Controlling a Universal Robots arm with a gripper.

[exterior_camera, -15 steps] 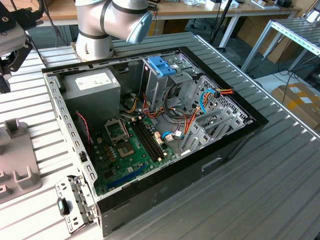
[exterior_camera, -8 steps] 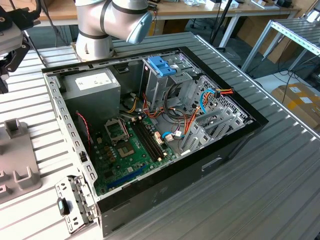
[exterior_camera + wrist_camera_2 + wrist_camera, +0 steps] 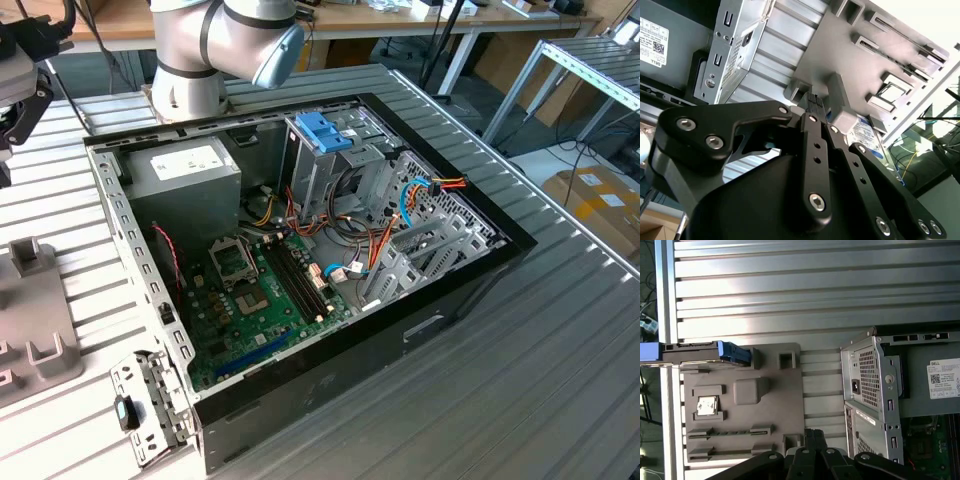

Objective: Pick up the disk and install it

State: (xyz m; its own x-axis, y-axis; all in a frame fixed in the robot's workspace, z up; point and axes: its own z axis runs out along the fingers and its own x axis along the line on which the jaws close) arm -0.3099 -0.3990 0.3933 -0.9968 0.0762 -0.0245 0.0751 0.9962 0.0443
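Tabletop fixture (image 3: 790, 385) with disk (image 3: 700, 352) on edge

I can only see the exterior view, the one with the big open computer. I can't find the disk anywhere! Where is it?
Observer: In the first wrist view, the disk stands on its edge along one side of the gray holder plate, which lies beside the computer case.
Operator: Is the robot holding it?
Observer: No. The end effector is closed on nothing, near the plate's opposite edge and apart from the disk.
Operator: Is anything else on that plate?
Observer: Yes, a small silvery square chip sits in one of its pockets.
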